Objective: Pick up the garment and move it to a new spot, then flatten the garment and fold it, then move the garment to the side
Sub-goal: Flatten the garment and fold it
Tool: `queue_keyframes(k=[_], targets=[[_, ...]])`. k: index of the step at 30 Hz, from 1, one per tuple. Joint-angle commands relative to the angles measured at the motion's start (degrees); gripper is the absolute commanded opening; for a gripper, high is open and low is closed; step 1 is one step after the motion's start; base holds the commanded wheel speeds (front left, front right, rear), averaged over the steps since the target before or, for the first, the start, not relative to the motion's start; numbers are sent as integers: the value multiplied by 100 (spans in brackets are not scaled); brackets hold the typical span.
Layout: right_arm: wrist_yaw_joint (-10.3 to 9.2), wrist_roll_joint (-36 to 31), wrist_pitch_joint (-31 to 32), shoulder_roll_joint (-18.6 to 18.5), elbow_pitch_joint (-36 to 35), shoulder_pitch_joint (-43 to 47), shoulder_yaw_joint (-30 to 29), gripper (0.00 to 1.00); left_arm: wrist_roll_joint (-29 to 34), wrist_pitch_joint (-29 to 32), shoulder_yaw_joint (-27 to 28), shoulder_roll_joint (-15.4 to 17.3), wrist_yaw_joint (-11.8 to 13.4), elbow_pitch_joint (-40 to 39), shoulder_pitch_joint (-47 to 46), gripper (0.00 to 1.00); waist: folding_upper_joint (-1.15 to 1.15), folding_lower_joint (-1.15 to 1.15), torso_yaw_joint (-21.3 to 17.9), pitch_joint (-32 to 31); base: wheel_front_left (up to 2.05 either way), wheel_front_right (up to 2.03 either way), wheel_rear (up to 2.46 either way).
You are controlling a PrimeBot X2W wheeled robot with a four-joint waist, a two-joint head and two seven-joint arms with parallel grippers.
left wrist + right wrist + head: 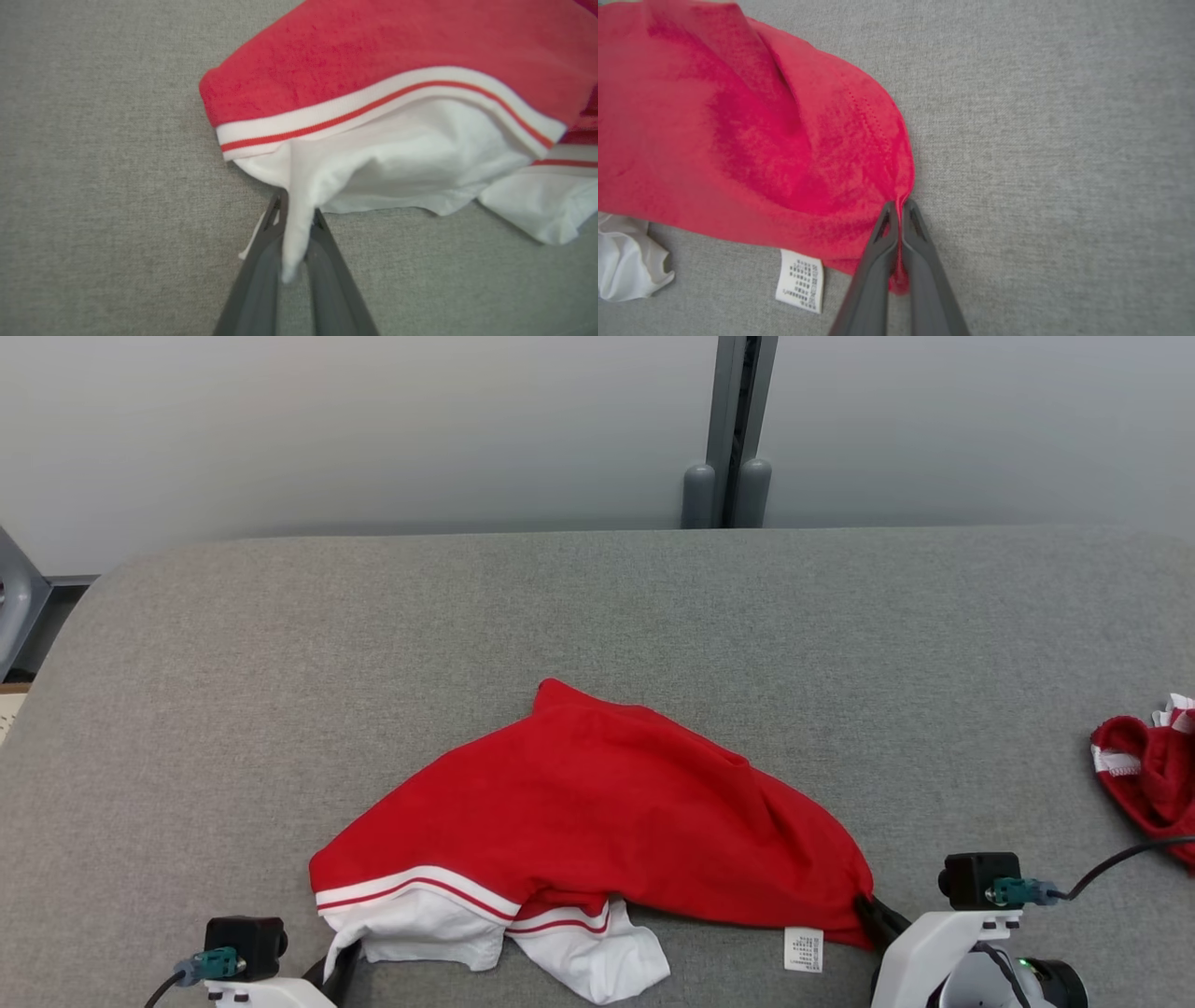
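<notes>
Both grips are on! The left end effector [296, 217] is pinched almost shut on a fold of white cloth at the near-left corner of the garment [597, 803], and you can see that white fabric squeezed up between the dark fingers [261, 266]. On the other side, the right end effector [900, 210] is clamped on a pucker of red cloth at the near-right corner, jaws all but touching.

The red-and-white garment lies on the grey worktop [597, 607], in the near middle, right between the two arms. Its care label [803, 949] rests flat on the worktop just beside the red edge, close to the right end effector. A second red garment [1144, 775] sits bunched at the far right, well apart.

As for progress, this looks like the very start. Both corners are held, but the cloth rests rumpled on the surface and is not yet lifted. The move to a new spot, the flattening, the fold and the shift aside all look to be ahead.

Now orientation. The long axis runs side to side across the robot's front, from one end effector to the other. The white-striped band [373, 100] and the white cloth lie at the robot's left, and plain red tapers off to its right. A rounded red peak points away from the robot.
</notes>
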Motion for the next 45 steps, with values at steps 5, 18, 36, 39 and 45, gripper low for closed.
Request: queue_keyframes(k=[5, 18, 36, 39, 45], targets=[[2, 137, -195, -66, -61, 1, 39, 0, -34, 144, -6, 164, 9, -242, 124, 0, 0, 0, -19, -154, 0, 0, 0], [2, 820, -240, -215, -1109, -407, 175, 0, -84, 1143, -19, 847, -78, -1551, -227, 0, 0, 0, -215, -283, 0, 0, 0], [2, 2181, -356, -457, -306, -4505, 327, 0, -700, 2688, -1135, 1675, -401, -388, -5033, 0, 0, 0, -534, 1568, 0, 0, 0], [2, 2276, -469, -541, 88, -5450, 432, 0, -914, 2768, -1454, 1722, -402, -105, -5982, 0, 0, 0, -554, 1909, 0, 0, 0], [2, 2330, -890, -586, 955, -7437, 511, 0, -1271, 2490, -1679, 1602, -403, 741, -7926, 0, 0, 0, -597, 2546, 0, 0, 0]])
